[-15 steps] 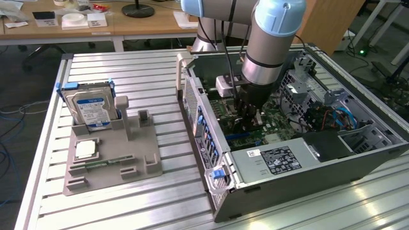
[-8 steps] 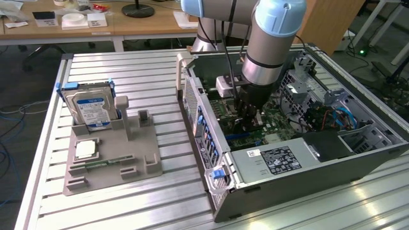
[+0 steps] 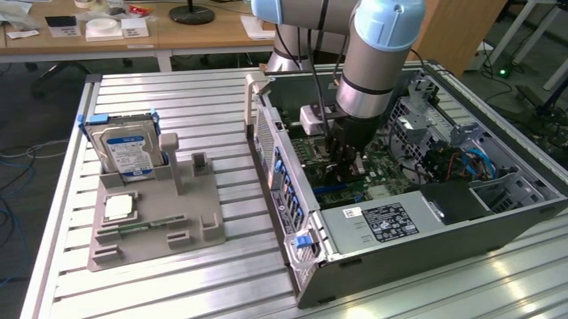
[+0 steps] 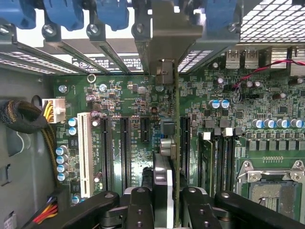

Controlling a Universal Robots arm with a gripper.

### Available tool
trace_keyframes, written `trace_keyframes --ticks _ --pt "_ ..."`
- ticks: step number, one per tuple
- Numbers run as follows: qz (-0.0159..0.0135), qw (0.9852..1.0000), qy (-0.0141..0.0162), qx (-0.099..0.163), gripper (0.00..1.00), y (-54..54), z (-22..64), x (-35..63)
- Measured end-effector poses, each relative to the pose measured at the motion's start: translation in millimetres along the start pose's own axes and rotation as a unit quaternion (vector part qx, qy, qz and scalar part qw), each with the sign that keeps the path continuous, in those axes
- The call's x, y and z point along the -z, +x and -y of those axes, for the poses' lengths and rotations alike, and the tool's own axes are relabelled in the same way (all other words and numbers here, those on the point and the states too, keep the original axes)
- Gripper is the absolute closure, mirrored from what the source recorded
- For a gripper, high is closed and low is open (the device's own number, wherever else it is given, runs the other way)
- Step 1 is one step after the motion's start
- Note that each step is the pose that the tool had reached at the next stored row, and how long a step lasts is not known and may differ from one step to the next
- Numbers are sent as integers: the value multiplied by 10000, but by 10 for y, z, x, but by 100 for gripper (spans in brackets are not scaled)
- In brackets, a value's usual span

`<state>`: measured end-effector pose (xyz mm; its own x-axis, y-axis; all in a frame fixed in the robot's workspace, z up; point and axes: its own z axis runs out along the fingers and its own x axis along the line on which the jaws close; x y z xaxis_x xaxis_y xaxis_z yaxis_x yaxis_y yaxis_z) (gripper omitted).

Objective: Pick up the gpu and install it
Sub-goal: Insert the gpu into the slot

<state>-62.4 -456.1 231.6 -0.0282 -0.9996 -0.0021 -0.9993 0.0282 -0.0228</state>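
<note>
in the exterior view the arm reaches straight down into the open computer case (image 3: 497, 219) with its gripper (image 3: 342, 174) low over the motherboard, and in the wrist view the gripper (image 4: 167, 210) pinches the gpu (image 4: 166, 157) edge-on over the expansion slots (image 4: 125, 152), so it should seat best kept upright, bracket toward the rear opening.

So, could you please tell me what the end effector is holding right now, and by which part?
The end effector holds the gpu by its upper edge, the card standing on edge over the motherboard inside the computer case.
</note>
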Motion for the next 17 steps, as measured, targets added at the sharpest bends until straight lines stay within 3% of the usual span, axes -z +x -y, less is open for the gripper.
trace_keyframes --ticks 17 --pt "-1 10000 0 -64 72 -1 -41 -5"
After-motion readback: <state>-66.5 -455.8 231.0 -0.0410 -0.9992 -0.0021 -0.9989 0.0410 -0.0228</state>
